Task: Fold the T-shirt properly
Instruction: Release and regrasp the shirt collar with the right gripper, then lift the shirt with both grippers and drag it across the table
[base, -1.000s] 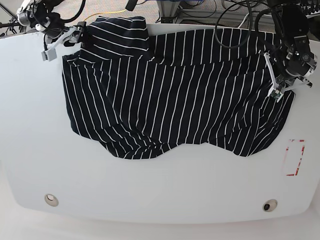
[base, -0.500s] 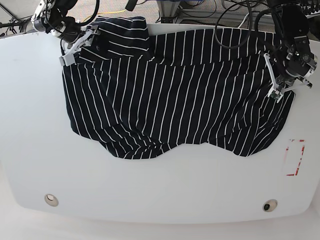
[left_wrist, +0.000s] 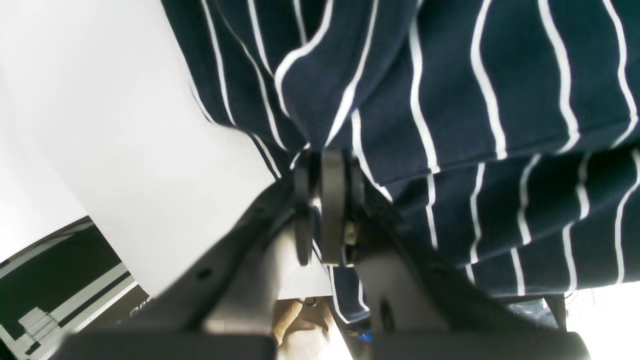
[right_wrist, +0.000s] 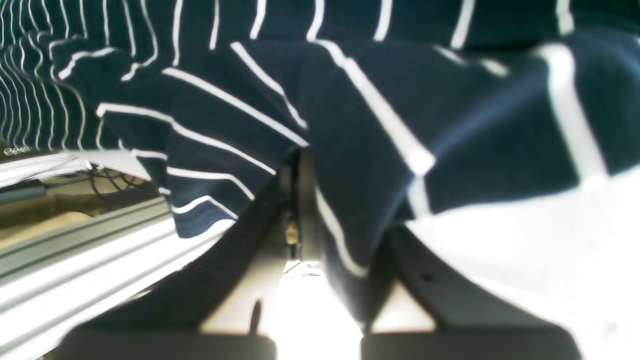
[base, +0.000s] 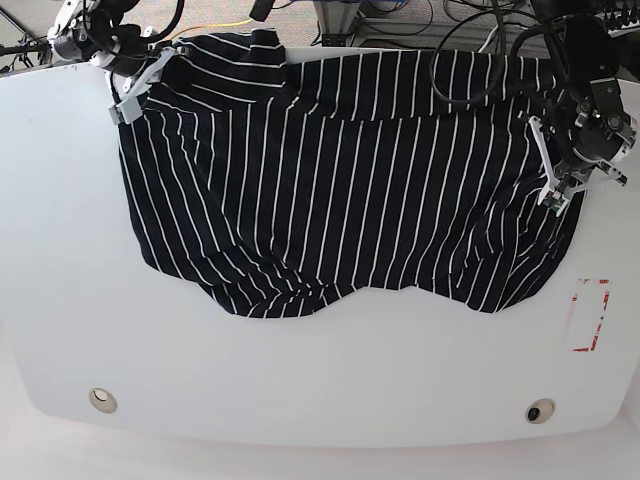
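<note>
The T-shirt (base: 340, 180), dark navy with thin white stripes, lies spread across the back half of the white table (base: 300, 380), its front hem wavy. My right gripper (base: 128, 100) is at the shirt's far left corner, shut on the fabric. The right wrist view shows its fingers (right_wrist: 300, 165) pinching a fold of the shirt (right_wrist: 350, 100). My left gripper (base: 553, 196) is at the shirt's right edge, shut on the cloth. The left wrist view shows its fingers (left_wrist: 322, 160) clamped on the shirt's edge (left_wrist: 475, 75).
A red-edged rectangle mark (base: 588, 315) lies on the table at the right, near the shirt's lower right corner. Two round holes (base: 102, 400) (base: 540, 411) sit near the front edge. Cables (base: 470, 30) and equipment crowd the space behind the table.
My right gripper has just closed on the shirt's far left corner. My left gripper shifted slightly down, still holding the right edge.
</note>
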